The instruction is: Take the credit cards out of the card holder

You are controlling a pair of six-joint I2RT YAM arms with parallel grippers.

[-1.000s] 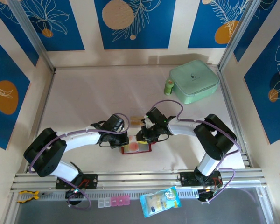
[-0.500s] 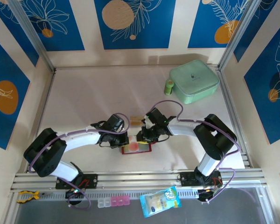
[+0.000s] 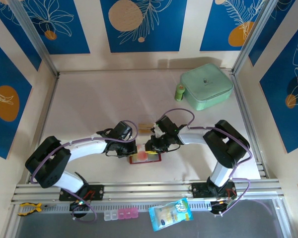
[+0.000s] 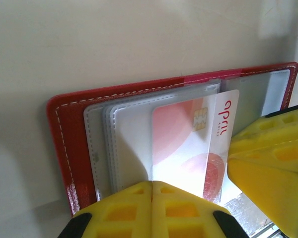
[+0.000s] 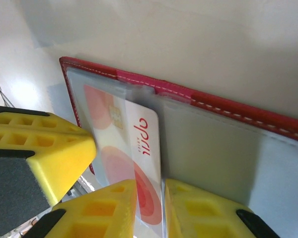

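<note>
Pressing on the open card holder's (image 4: 69, 144) clear pockets with left gripper (image 4: 152, 191), jaws together. Between right gripper's partly open jaws at the card holder's edge: whitish card (image 4: 188, 144), partly out of its pocket. Just beyond the card holder, tan card (image 3: 145, 127) lying flat.

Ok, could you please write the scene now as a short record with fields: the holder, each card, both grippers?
card holder: red, lying open on the table
white card: red-pink print, partly out of a clear pocket
tan card: on the table just beyond the holder
left gripper: jaws shut, tips at the holder
right gripper: jaws partly open at the white card's edge
other: mint-green case, far right
</note>
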